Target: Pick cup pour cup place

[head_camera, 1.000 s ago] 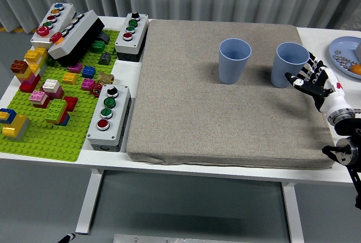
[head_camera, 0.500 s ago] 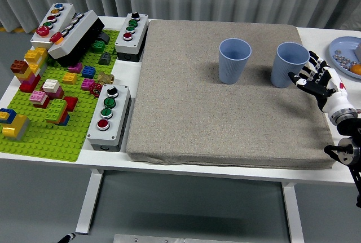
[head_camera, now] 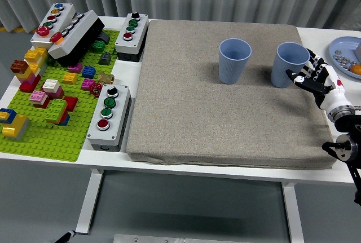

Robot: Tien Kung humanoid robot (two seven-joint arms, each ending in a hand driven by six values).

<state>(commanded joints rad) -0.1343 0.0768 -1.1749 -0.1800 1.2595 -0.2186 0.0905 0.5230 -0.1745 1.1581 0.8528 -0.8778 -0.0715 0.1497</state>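
Two light blue plastic cups stand upright on the grey fabric mat (head_camera: 214, 119), mouths facing up. The right cup (head_camera: 290, 64) is just beside the fingertips of the right hand (head_camera: 313, 77), on its left, and the left cup (head_camera: 234, 61) is further to the left of the hand, well apart from it. The hand has its fingers spread and holds nothing; whether the fingertips touch the cup I cannot tell. Behind the hand, at the table edge, is a blue plate (head_camera: 345, 48) with small items. Far to the left are grey button boxes (head_camera: 109, 114) and a green brick baseplate (head_camera: 56, 130) with coloured bricks. Nothing stands between hand and cup.
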